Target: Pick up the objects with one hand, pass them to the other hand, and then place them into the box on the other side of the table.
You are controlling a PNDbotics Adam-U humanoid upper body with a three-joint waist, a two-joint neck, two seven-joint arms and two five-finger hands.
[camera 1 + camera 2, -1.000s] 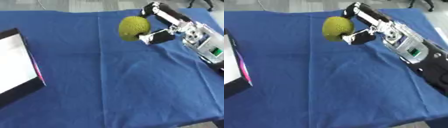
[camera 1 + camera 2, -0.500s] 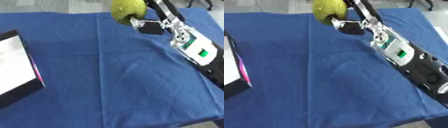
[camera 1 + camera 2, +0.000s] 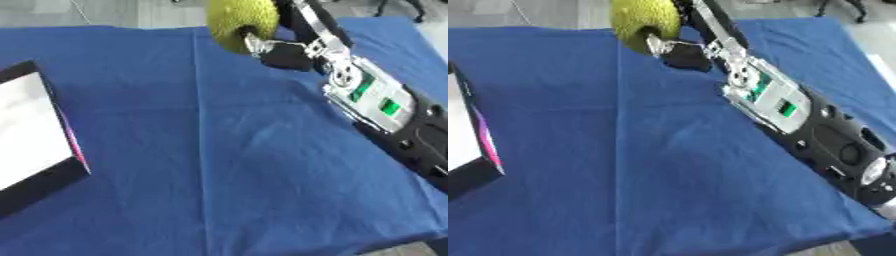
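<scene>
A round yellow-green fruit with a bumpy skin [image 3: 241,22] hangs above the far edge of the table, at the top of both views. My right hand [image 3: 282,47] is shut on the fruit, its thumb curled up against the near side and its fingers hidden behind it. The right forearm [image 3: 776,100] runs from the lower right up to that hand. The box [image 3: 31,135], white inside with black walls and a pink edge, lies at the left side of the table. My left hand shows in neither view.
A blue cloth [image 3: 219,165] covers the whole table, with a fold line running from front to back through its middle. Grey floor [image 3: 105,12] shows beyond the far edge.
The right hand has lifted the fruit up and to the left, from over the back right of the cloth to the top of the view. The forearm now stretches further across.
</scene>
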